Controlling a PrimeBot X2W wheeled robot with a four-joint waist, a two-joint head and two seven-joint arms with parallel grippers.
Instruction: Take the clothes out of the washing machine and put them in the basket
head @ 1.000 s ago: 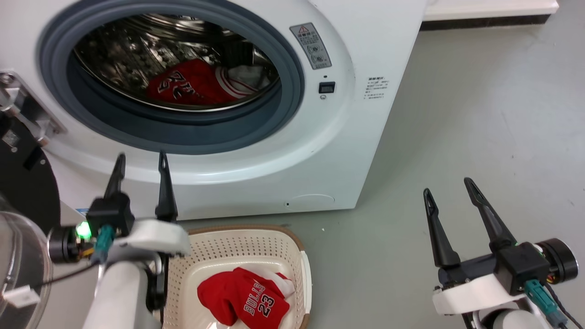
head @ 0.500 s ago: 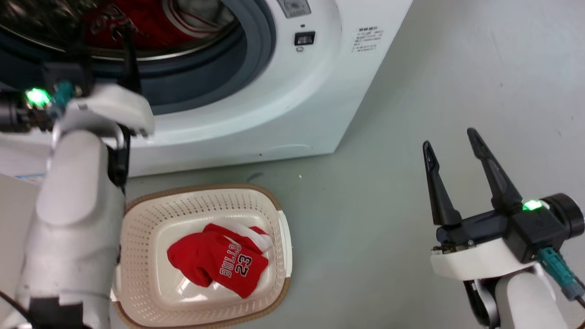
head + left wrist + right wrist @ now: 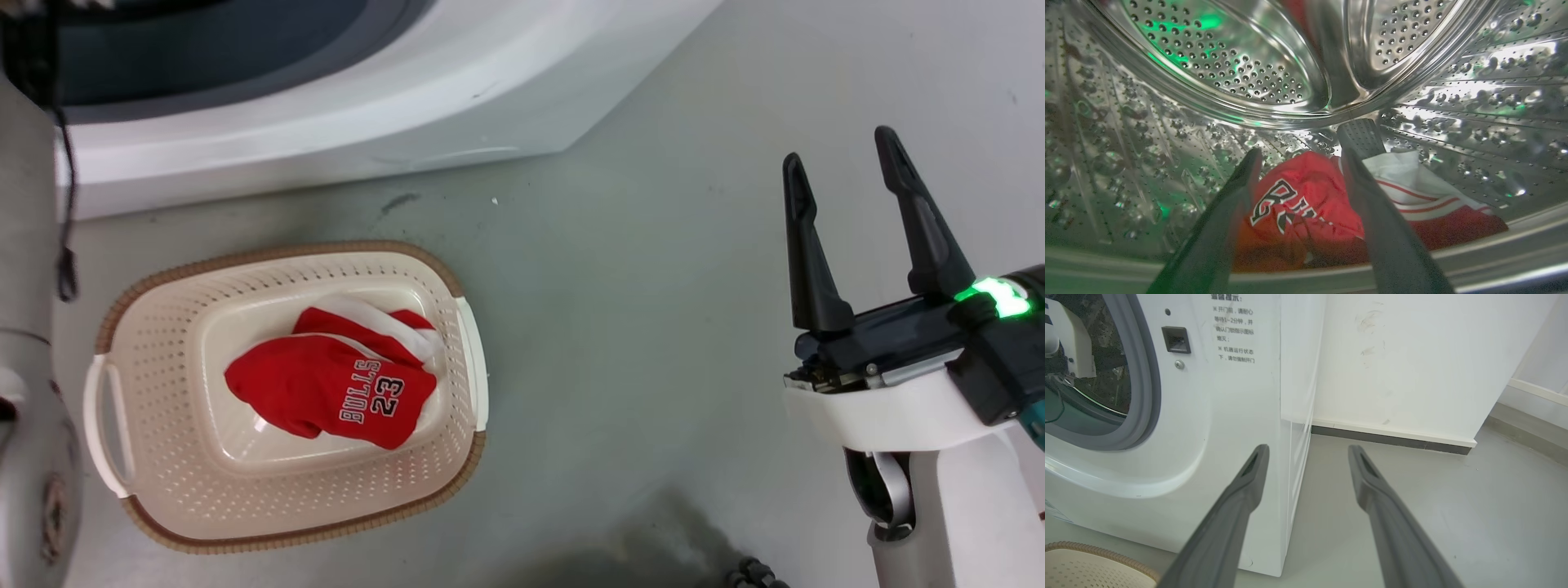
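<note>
Status: roughly half done. One red "BULLS 23" garment point(image 3: 326, 390) lies in the cream basket point(image 3: 269, 251), which stands on the floor point(image 3: 653, 327) just in front of the washing machine point(image 3: 367, 106). A second red garment with white striped trim point(image 3: 1306, 204) lies at the bottom of the steel drum point(image 3: 1229, 61), not yet removed.

The left gripper point(image 3: 1302, 155) is inside the drum, fingers spread wide and framing that garment, gripping nothing. Whether the tips touch the cloth cannot be told.

The right gripper point(image 3: 841, 151) hangs over bare floor to the right of the washer, wide open and empty.

Outstanding: grasp, withdraw, and deposit in the basket.
</note>
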